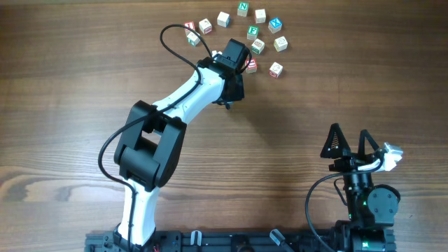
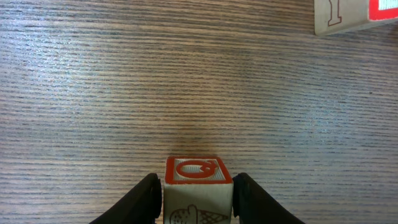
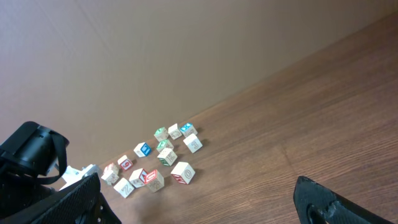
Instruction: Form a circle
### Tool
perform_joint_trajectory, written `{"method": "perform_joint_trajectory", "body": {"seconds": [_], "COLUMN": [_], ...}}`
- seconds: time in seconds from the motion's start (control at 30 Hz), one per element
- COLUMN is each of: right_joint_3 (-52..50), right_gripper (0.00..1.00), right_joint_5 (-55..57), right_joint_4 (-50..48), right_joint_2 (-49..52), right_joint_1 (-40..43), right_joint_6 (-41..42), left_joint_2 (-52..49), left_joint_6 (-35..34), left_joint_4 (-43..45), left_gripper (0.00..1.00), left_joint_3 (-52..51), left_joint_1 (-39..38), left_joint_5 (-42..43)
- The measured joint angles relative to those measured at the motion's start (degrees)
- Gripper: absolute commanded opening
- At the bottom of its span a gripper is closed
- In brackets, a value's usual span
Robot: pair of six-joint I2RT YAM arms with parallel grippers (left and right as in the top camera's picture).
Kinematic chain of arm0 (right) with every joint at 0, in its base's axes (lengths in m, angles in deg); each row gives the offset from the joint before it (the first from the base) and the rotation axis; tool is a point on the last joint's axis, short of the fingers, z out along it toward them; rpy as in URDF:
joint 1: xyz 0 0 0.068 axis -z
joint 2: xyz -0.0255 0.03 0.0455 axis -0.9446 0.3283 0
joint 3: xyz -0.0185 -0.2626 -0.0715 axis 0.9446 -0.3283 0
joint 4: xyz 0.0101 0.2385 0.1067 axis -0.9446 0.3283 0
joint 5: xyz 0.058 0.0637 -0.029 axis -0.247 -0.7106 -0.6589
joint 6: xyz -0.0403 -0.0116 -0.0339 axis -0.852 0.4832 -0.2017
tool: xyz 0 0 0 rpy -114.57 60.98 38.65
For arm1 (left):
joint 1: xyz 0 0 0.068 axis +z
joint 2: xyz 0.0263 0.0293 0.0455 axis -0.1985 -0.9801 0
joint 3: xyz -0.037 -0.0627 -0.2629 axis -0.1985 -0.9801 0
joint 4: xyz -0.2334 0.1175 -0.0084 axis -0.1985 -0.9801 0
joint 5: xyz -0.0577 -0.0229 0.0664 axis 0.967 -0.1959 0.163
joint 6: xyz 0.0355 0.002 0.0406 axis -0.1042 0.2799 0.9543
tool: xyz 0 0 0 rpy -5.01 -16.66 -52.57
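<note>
Seen from the left wrist, the left gripper's (image 2: 198, 193) black rounded fingers sit against both sides of a small pale wooden cube with a red-framed top bearing a red "Q" (image 2: 198, 177) (a hand with a raised finger is outlined on its front), resting on the fine-grained brown wooden table (image 2: 186, 81). Beyond it the other pale wooden alphabet cubes (image 1: 252, 31), lettered red, green or blue, lie in a loose, unclosed arc, a green "N" cube (image 1: 243, 8) farthest. The right gripper (image 1: 350, 148) waits well apart, its jaws spread wide.

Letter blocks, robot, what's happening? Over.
Left gripper astride red-lettered pale wooden cube. Right gripper open, parked. Other pale wooden letter cubes in loose arc, no ring. Nothing blocking.
</note>
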Motion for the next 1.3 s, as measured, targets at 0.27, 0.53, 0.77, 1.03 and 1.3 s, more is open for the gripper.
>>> {"method": "perform_joint_trajectory", "body": {"seconds": [0.27, 0.53, 0.77, 1.03, 1.3], "right_joint_3": [0.0, 0.0, 0.0, 0.0, 0.0], "right_gripper": [1.0, 1.0, 1.0, 1.0, 1.0], "right_joint_5": [0.0, 0.0, 0.0, 0.0, 0.0], "right_joint_4": [0.0, 0.0, 0.0, 0.0, 0.0], "right_joint_2": [0.0, 0.0, 0.0, 0.0, 0.0], "right_joint_1": [0.0, 0.0, 0.0, 0.0, 0.0], "right_joint_6": [0.0, 0.0, 0.0, 0.0, 0.0], "left_joint_2": [0.0, 0.0, 0.0, 0.0, 0.0], "left_joint_6": [0.7, 0.9, 1.0, 1.5, 2.5], "left_joint_4": [-0.1, -1.2, -1.5, -1.3, -0.9], "left_gripper": [0.47, 0.38, 0.34, 0.33, 0.3], "left_joint_3": [0.0, 0.0, 0.0, 0.0, 0.0], "left_joint_1": [0.0, 0.0, 0.0, 0.0, 0.0], "left_joint_5": [0.1, 0.3, 0.3, 0.3, 0.3]}}
